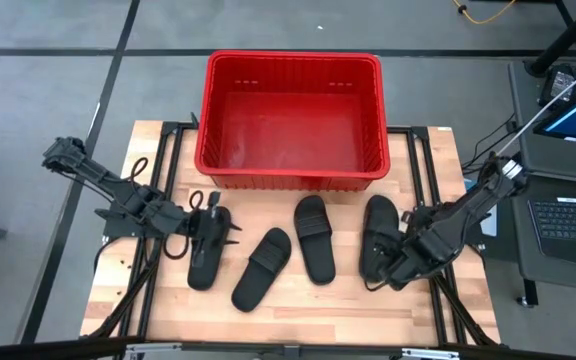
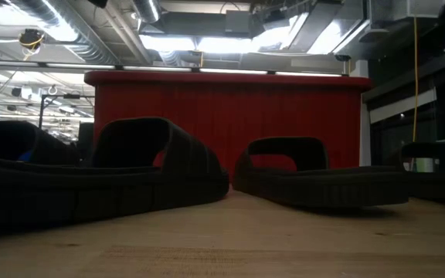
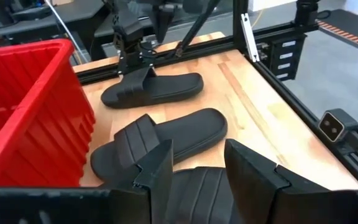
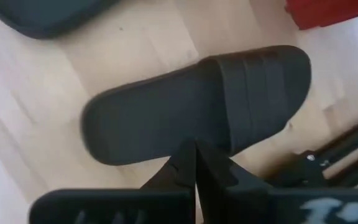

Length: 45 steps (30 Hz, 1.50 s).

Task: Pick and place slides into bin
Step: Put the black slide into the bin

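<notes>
Four black slides [image 1: 314,238] lie in a row on the wooden table [image 1: 298,315], none inside the red bin [image 1: 290,120] behind them. The left gripper [image 1: 211,222], jaws apart, sits over the leftmost slide [image 1: 208,250], partly hiding it. The right gripper [image 1: 398,270], jaws together, is beside the rightmost slide [image 1: 378,232], whose heel end it covers.

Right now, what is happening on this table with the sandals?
Four black sandals lie on the wooden table in front of an empty red bin. The left gripper, jaws open, is over the leftmost sandal. The right gripper, jaws shut, is at the rightmost sandal. No sandal is in the bin yet.
</notes>
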{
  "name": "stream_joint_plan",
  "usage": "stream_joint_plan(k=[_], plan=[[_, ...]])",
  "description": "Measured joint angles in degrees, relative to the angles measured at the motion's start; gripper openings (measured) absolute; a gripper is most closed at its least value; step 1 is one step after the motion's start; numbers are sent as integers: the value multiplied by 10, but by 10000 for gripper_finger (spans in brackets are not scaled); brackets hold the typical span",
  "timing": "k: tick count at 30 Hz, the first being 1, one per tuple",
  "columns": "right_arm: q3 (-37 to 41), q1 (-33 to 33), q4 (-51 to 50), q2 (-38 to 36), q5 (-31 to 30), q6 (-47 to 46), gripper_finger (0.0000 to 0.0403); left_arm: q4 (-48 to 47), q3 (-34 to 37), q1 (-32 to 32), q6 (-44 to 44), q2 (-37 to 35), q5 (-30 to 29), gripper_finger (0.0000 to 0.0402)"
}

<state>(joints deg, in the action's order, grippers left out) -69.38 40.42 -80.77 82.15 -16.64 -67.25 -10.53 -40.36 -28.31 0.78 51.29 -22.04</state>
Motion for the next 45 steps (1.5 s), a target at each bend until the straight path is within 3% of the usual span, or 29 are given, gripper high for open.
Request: stream_joint_plan(k=[22,36,45], plan=[[3,-47,-4,47,-14,17,188,0,0,-2,-9,0,7,140],[4,-28,-26,186,-32,30,174,0,0,-2,-10,0,7,140],[4,-53,-28,233,-32,0,171,0,0,-2,-10,0,7,140]])
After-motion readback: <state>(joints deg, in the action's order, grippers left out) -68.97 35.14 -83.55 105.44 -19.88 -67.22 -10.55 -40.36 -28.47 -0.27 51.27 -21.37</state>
